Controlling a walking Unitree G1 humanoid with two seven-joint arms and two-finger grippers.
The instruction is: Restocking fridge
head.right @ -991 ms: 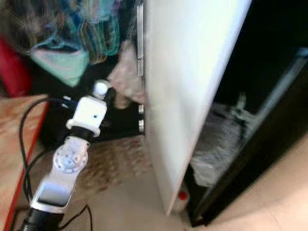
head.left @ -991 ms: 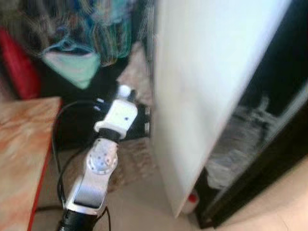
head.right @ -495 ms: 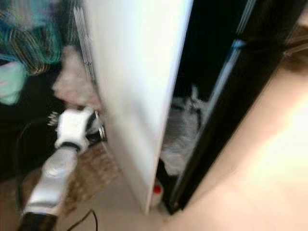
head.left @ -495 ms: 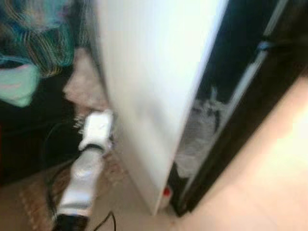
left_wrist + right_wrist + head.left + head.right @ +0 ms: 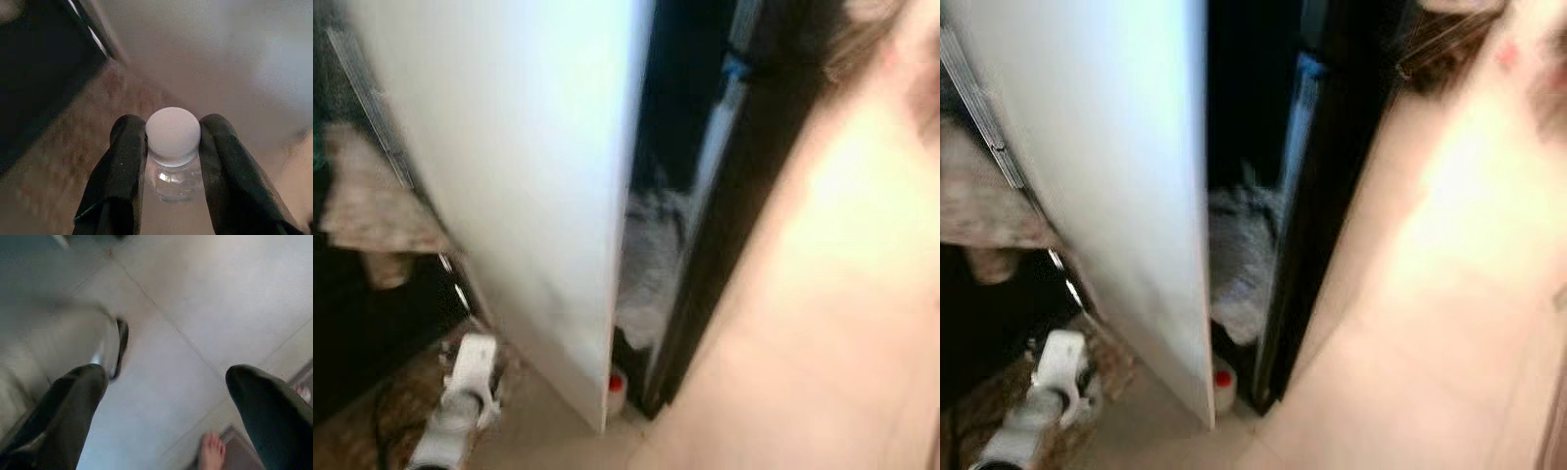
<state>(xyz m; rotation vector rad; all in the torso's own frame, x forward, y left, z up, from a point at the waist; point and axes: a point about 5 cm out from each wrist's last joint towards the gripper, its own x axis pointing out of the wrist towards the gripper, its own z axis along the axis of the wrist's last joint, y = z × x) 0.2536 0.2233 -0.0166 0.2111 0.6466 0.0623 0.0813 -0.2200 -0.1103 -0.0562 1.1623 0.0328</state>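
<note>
Left gripper [image 5: 168,147]: black fingers clamped on the clear plastic bottle with round white ribbed cap [image 5: 173,142], low beside the smooth white fridge side [image 5: 524,166]. Right gripper [image 5: 166,396]: fingers wide apart, holding nothing, above pale floor tiles [image 5: 205,308].

1. No text, label, brand, number or sign is showing legibly anywhere in these pictures.
2. The white fridge side [image 5: 519,176] is showing a plain, blurred face with no lettering that can be read.
3. The small bottle [image 5: 173,152] is carrying a plain white cap with no marking to read.
4. The red-capped bottle [image 5: 1223,386], sitting on the floor behind the fridge, is too small and blurred for any print to be made out.
</note>
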